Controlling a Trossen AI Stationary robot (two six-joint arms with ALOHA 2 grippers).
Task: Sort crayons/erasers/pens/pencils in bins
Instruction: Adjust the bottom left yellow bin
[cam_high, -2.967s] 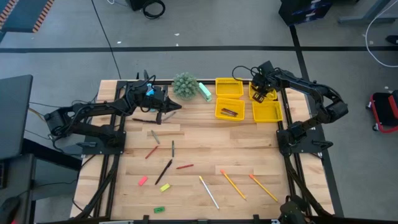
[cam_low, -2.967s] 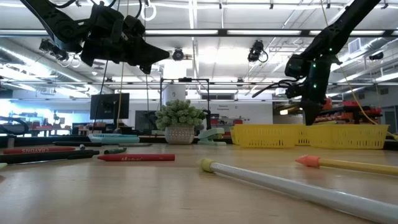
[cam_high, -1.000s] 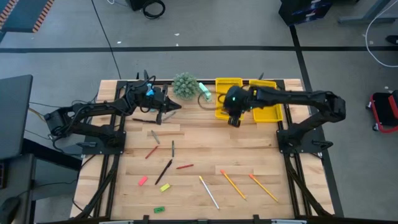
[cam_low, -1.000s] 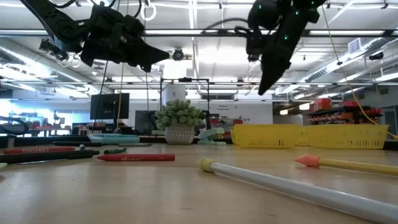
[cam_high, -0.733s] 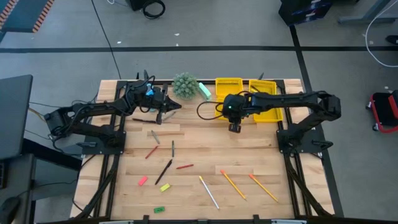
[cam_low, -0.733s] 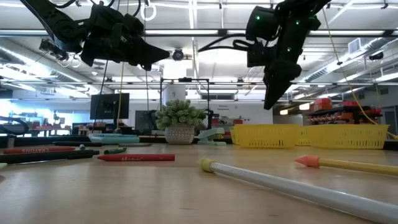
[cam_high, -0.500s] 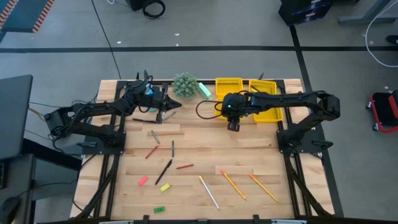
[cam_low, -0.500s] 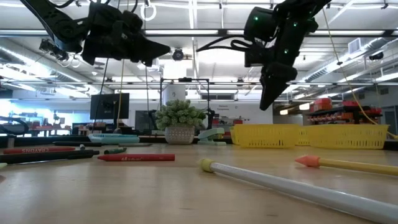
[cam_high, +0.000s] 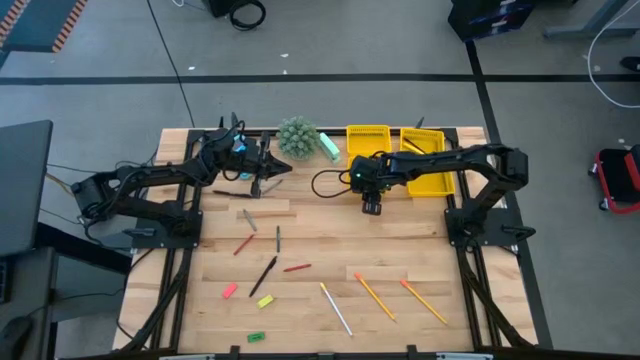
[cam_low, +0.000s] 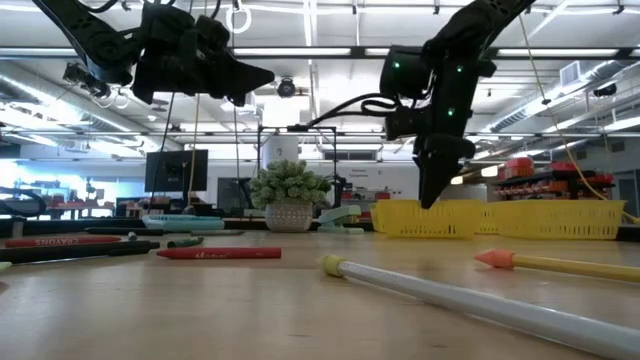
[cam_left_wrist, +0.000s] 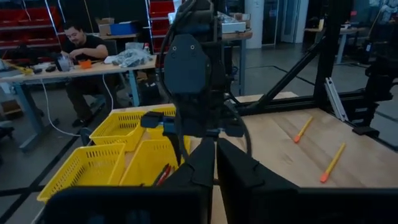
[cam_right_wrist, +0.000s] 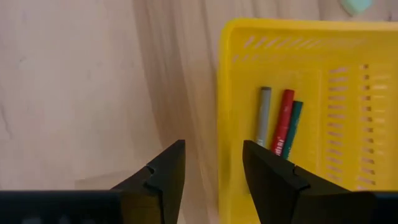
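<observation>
Left claw (cam_high: 268, 181) hovers with fingers pressed together, empty, above a dark pen (cam_high: 232, 193) at the tabletop's (cam_high: 330, 230) far left. Right claw (cam_high: 371, 207) hangs parted, empty, just beside a yellow bin (cam_right_wrist: 292, 118) holding crayons (cam_right_wrist: 283, 122); pencils (cam_high: 375, 296) lie well apart.

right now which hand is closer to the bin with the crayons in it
Right. The right hand hangs just off that bin's edge, over bare wood. The left hand sits across the table beyond the plant.
</observation>
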